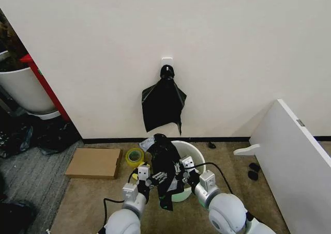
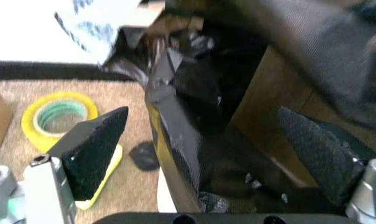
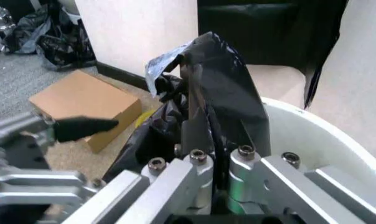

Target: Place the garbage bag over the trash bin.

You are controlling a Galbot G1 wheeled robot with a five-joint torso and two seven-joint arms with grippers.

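Nearest the robot, the right gripper (image 1: pixel 178 168) has its fingers pinched together on a fold of the garbage bag (image 1: pixel 164 167), while the left gripper (image 2: pixel 200 144) stands with its pads (image 2: pixel 93 144) wide apart and the film passing loosely between them, so one pinch seems to carry the whole bag. The bag hangs bunched over the left rim of the trash bin (image 1: pixel 195 150) (its mouth not spread), so a pull might slip or tear the film, or tip the light bin toward the yellow tape roll (image 1: pixel 135 156) just beside it, below the black bag (image 1: pixel 163 104) on the wall
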